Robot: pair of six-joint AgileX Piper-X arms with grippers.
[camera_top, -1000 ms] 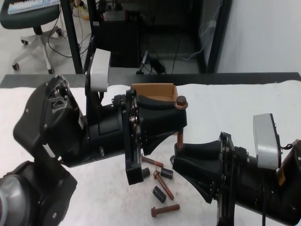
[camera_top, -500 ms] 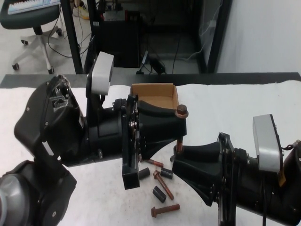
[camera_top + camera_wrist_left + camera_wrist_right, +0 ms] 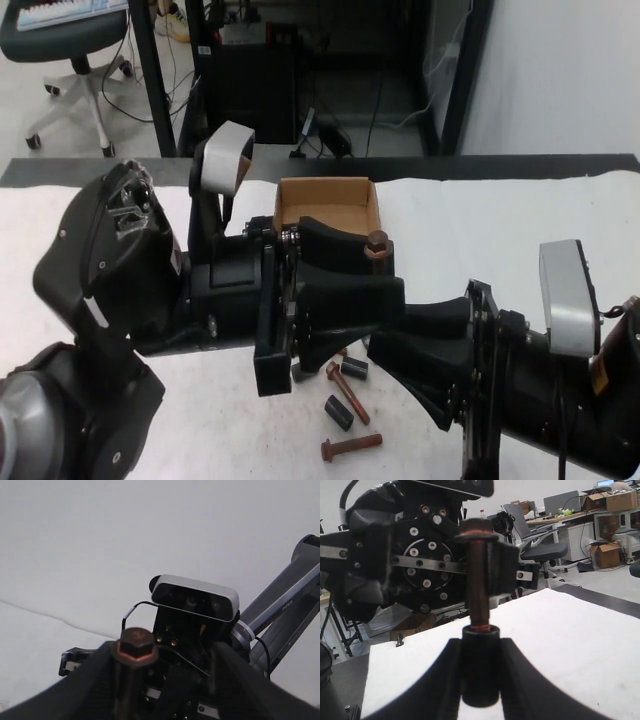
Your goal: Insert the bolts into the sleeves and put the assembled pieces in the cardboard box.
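high view / left gripper point(image 3: 380, 268): sitting in the centre of the frame on the big black arm coming in from the left. Its two fingers are standing spread, released.
high view / bolt point(image 3: 377, 243): its head is showing just right of centre, beside the upper left finger and below the box's right corner.
high view / right gripper point(image 3: 385, 335): coming in from the lower right, with its fingertips sitting under the bolt head, just below centre.
high view / cardboard box point(image 3: 325, 200): standing open at upper centre, behind both grippers.
high view / loose parts: a loose bolt point(image 3: 350, 392) is lying slanted at lower centre. A second loose bolt point(image 3: 352, 443) is lying below it near the bottom edge. A loose sleeve point(image 3: 338, 412) is lying between them, and a second loose sleeve point(image 3: 354, 367) is lying just above.
high view / white cloth point(image 3: 480, 230): covering the bench.
left wrist view / left gripper point(image 3: 165, 680): its fingers are standing wide apart and not clamping.
left wrist view / bolt point(image 3: 135, 646): its hex head is sitting right against one finger, well apart from the other.
left wrist view / right arm's camera point(image 3: 195, 596): facing this view from beyond the bolt.
right wrist view / right gripper point(image 3: 480, 680): clenching on the black sleeve point(image 3: 480, 665), with one finger on each side.
right wrist view / bolt point(image 3: 476, 575): standing upright with its tip going into the sleeve's mouth. Most of the shaft is showing above it.
right wrist view / left gripper point(image 3: 435, 565): facing the camera behind the bolt, with one finger just beside the bolt head.
right wrist view / white cloth point(image 3: 580, 640): lying under the grippers.
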